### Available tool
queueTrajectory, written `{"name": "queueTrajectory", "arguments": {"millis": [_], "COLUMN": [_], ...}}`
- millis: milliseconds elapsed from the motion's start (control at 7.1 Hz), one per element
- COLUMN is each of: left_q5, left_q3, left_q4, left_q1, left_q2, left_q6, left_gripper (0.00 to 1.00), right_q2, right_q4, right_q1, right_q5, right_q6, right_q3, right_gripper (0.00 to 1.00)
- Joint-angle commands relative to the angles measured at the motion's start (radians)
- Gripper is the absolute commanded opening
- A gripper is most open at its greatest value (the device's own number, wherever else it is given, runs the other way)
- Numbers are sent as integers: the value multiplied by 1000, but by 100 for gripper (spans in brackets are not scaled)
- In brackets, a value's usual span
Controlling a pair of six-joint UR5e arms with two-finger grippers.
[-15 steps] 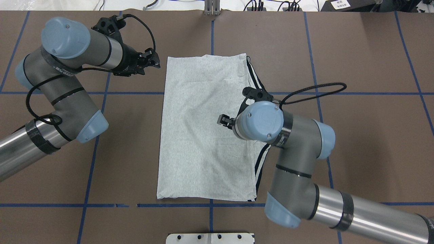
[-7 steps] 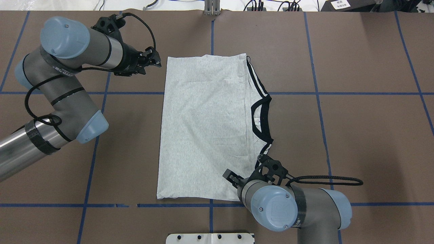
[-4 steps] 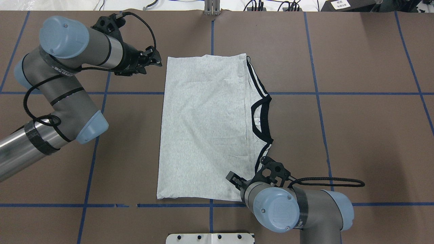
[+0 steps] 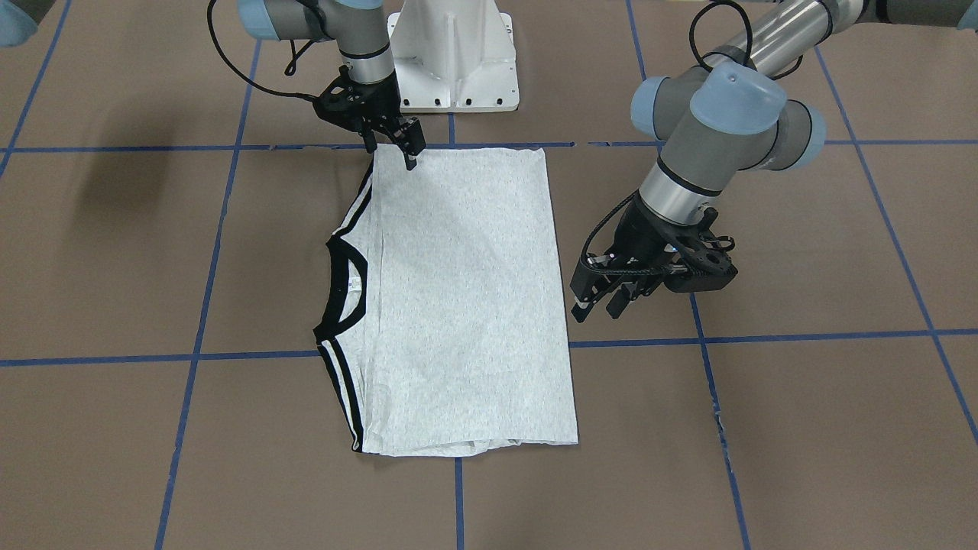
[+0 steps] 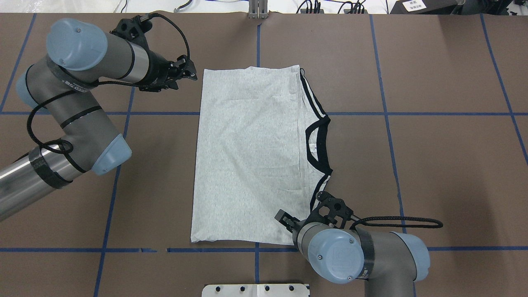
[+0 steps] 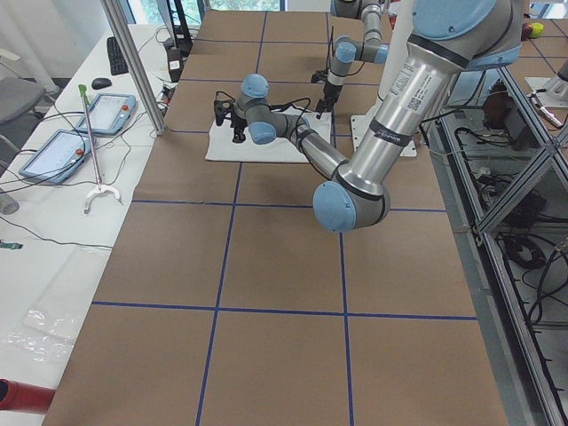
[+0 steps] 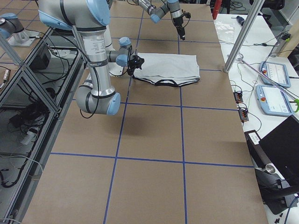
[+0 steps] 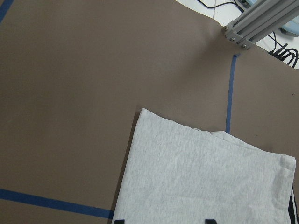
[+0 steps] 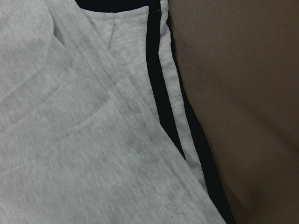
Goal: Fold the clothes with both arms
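Wide table (image 5: 445,165) room flanks T-shirt (image 5: 247,156); pedestal (image 4: 454,53) at robot-side edge, metal post (image 5: 258,10) opposite.

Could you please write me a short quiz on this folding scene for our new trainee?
1. True or false: the T-shirt lies crumpled in a heap.
2. On which side of the shirt does the black collar sit? A) the robot's left B) the robot's right C) the edge farthest from the robot
3. Which gripper is off the shirt, over bare table?
Key: 1 false, it lies flat and folded. 2 B. 3 the left gripper.
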Motion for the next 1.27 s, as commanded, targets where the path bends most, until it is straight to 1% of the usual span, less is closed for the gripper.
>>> {"name": "queueTrajectory", "arguments": {"millis": [0, 282, 422, 563, 845, 986, 1126], "left_q5": [0, 0, 0, 0, 0, 0, 0], "left_q3": [-4, -5, -5, -5, -14, -22, -51], "left_q4": [0, 0, 0, 0, 0, 29, 76], "left_q1": [-1, -1, -3, -3, -3, -1, 2], "left_q2": [1, 1, 1, 1, 7, 7, 7], "left_q6": [0, 0, 0, 0, -1, 0, 0], "left_gripper": [65, 65, 65, 65, 65, 65, 65], "right_q2": [0, 2, 2, 2, 0, 2, 2], "right_q4": [2, 2, 2, 2, 0, -4, -4], "right_q1": [-1, -2, -2, -2, -2, -2, -2], "right_q5": [2, 2, 2, 2, 2, 0, 2], "right_q6": [-1, -1, -1, -1, 3, 6, 4], "right_q3": [-7, -15, -17, -17, -17, -15, -13], "right_gripper": [100, 93, 83, 71, 37, 7, 0]}}
